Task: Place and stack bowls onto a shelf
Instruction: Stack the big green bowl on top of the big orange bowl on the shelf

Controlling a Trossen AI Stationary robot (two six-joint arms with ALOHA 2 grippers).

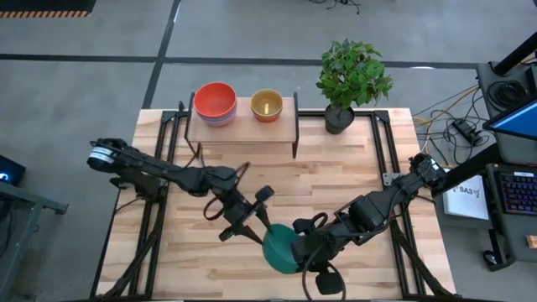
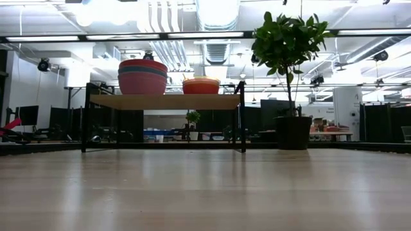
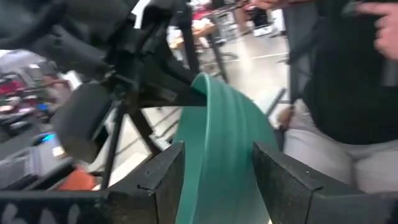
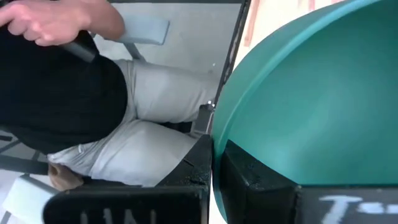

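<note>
Your right gripper (image 4: 211, 165) pinches the rim of the round teal plastic bowl (image 1: 281, 248) near the table's front edge, the left gripper (image 3: 214, 180) straddles it unclenched; next, carry it to the light-wood shelf (image 1: 252, 127).

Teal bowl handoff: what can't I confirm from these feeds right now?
- Low view: teal bowl and both arms are out of frame.
- High view: left gripper jaws too small to judge contact with the bowl.
- Shelf: bowls under the red-orange bowl have their insides hidden by it.
- Right wrist view: bowl is cut off by the edge.
</note>
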